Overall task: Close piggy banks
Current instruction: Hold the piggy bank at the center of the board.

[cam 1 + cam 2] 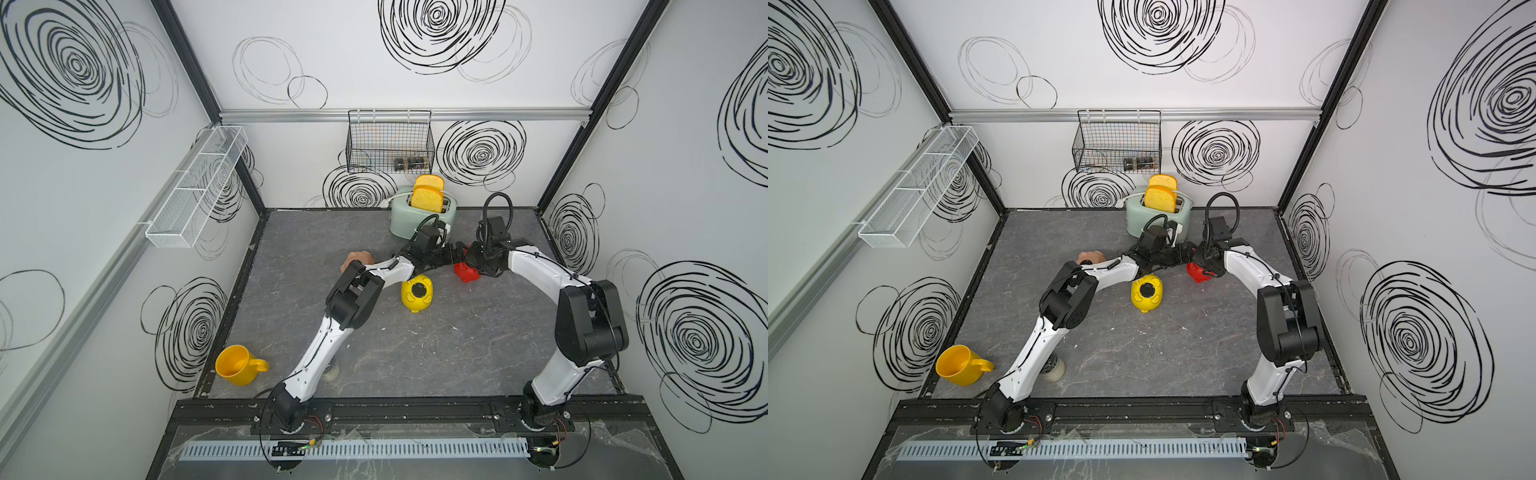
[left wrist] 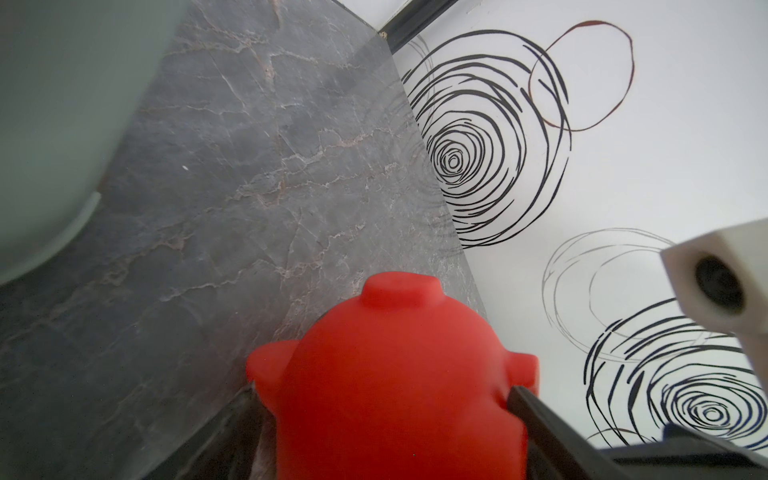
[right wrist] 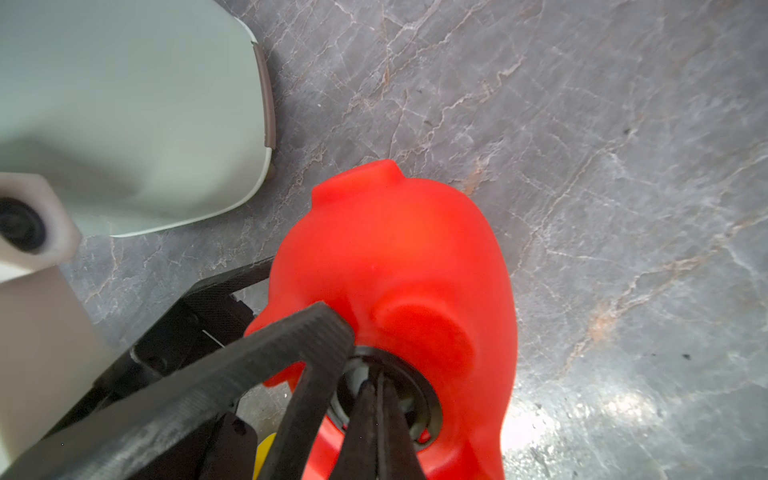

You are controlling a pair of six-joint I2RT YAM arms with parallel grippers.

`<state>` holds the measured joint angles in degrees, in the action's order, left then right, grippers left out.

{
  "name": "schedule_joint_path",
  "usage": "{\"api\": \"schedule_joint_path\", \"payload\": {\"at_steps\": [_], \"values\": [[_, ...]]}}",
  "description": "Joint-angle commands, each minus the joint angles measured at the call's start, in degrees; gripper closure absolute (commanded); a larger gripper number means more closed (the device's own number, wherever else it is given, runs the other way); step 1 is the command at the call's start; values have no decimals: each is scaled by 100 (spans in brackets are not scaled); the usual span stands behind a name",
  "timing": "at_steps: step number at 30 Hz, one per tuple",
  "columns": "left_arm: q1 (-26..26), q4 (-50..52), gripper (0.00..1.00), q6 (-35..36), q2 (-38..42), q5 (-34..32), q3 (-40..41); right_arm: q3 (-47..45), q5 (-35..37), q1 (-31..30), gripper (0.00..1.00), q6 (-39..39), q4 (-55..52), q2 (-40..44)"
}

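Red plastic, likely hollow, light and slippery: the red piggy bank (image 3: 407, 257) sits just beside the toaster (image 3: 124, 104). We judge its flanks the surest hold. The left gripper (image 2: 386, 399) is closing on them, and the right gripper (image 3: 376, 386), closed, presses its tips into the belly plug (image 3: 419, 415).

White arm links (image 1: 318, 353), black joint housings (image 1: 590, 320), looped black cables (image 1: 497, 194), ribbed black jaws

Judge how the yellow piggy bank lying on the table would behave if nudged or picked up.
The yellow piggy bank lies belly-up on its rounded back, so a nudge would probably rock or roll it. Its smooth shell looks apt to slip in a pinch. As a small plastic toy with a belly hole, it is likely hollow and light.
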<state>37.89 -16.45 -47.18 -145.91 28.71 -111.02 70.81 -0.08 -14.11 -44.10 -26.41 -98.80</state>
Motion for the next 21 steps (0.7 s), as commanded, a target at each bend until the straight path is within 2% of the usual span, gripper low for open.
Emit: {"api": "schedule_joint_path", "payload": {"at_steps": [1, 21], "values": [[-18, 216, 6, 14, -276, -153, -60, -233, -207, 56, 95, -303, -1004, -293], [-27, 168, 8, -28, -175, -94, 80, -200, -642, 466, 94, -565, -997, -271]]}}
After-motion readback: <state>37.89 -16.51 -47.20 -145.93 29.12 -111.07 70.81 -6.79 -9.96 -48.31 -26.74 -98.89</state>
